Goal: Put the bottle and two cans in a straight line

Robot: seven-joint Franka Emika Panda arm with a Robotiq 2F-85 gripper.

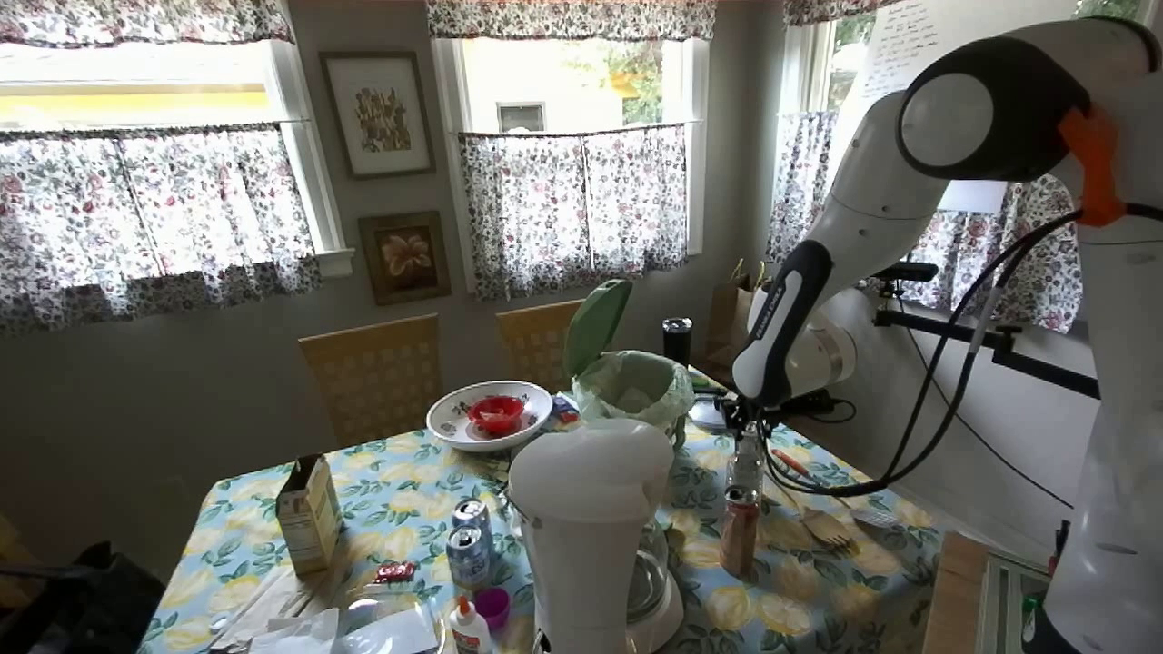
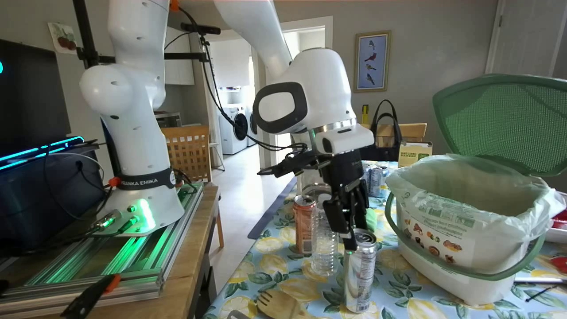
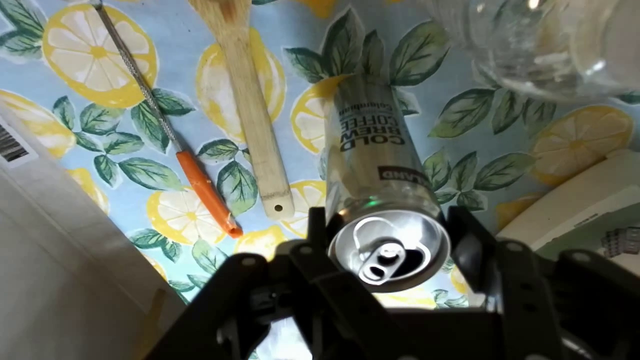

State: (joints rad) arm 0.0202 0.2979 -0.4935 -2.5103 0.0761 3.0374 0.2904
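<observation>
A silvery coffee can (image 2: 361,277) stands upright on the table; it fills the middle of the wrist view (image 3: 377,165). My gripper (image 2: 354,230) is at its top, with one finger against each side below the rim in the wrist view (image 3: 385,235). A clear plastic bottle (image 2: 324,248) stands close by, also in the wrist view at top right (image 3: 550,45). A reddish-brown can (image 2: 304,226) stands just beyond the bottle. In an exterior view the reddish-brown can (image 1: 740,536) is in front, the bottle (image 1: 746,468) behind it, and the silvery can is hidden.
A lined bin (image 2: 452,252) with its green lid up stands beside the silvery can. A wooden fork (image 2: 281,303) and an orange-handled tool (image 3: 202,187) lie near it. A tall white appliance (image 1: 586,536) and blue cans (image 1: 468,554) stand farther along the table.
</observation>
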